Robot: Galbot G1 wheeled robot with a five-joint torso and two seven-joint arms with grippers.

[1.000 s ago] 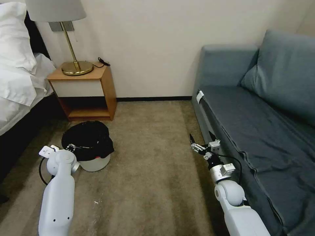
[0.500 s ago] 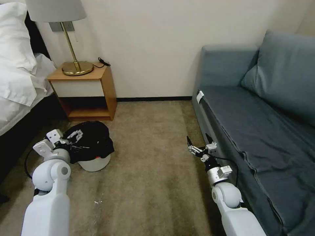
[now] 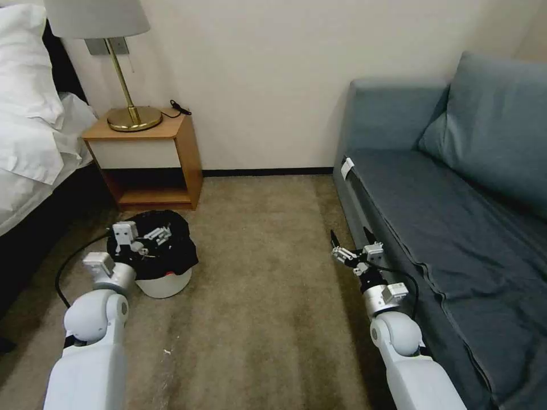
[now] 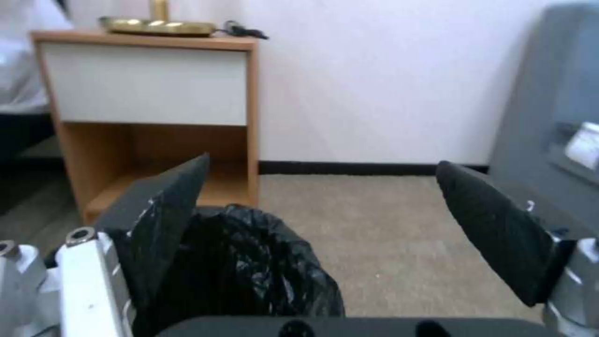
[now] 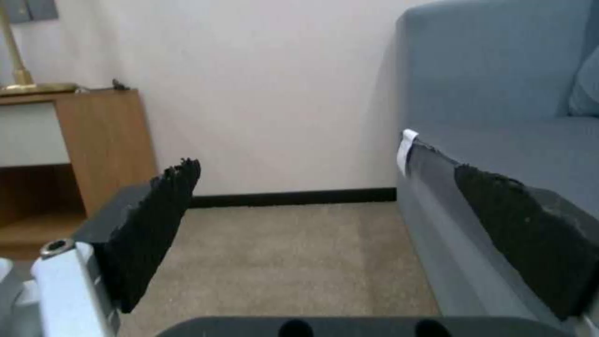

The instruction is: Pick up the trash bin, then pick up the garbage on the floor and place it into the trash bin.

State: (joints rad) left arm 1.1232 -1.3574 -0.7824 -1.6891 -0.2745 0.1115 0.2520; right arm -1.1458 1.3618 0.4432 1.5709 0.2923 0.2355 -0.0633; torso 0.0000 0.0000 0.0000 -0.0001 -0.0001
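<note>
Bin [image 3: 165,282] sits under spread left pincer [image 3: 149,234].

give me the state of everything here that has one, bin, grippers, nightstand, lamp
trash bin: upright on the carpet, black liner over its rim, not gripped
left gripper: open, above the bin's mouth
right gripper: open, empty, beside the sofa
nightstand: drawer shut
lamp: upright on the nightstand

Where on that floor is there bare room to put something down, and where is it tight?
The widest bare carpet lies between the trash bin and the sofa, running back to the wall. It is tight where the bin stands before the nightstand by the bed; the open left pincer hangs over it. The open right pincer crowds the sofa's edge.
</note>
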